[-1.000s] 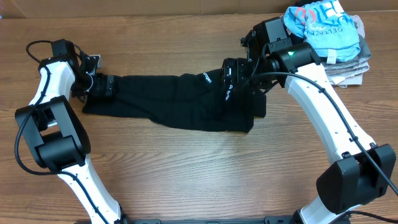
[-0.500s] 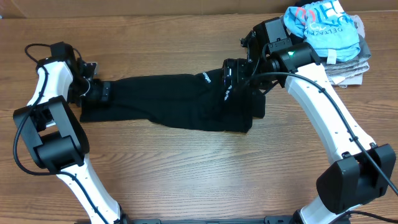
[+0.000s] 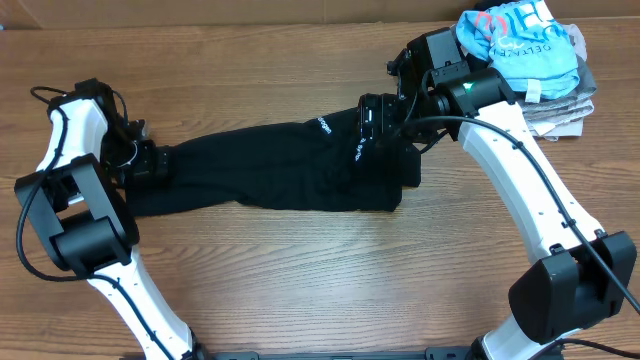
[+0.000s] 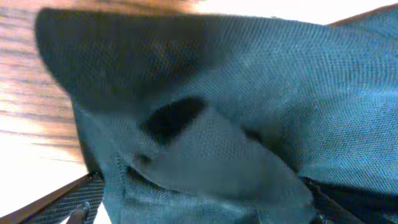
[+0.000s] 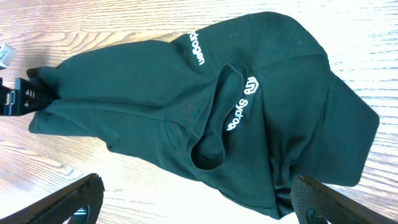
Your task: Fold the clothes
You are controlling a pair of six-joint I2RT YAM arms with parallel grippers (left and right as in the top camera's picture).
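Black shirt (image 3: 290,165) with white lettering lies drawn out from the left edge toward the back right corner of the wooden tabletop (image 3: 300,280), probably stretched to flatten it for folding. The left gripper (image 3: 140,162) is buried in its end, and it is open. The right gripper (image 5: 198,182) hangs spread wide above the collar. A light-blue shirt (image 3: 520,40) tops a folded pile in that corner.

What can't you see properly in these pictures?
- Left gripper: in left wrist view, the black garment partly covers its fingers, which are open.
- White lettering: right wrist view, a fold cuts off the words.
- Folded pile: overhead, the blue shirt covers most.
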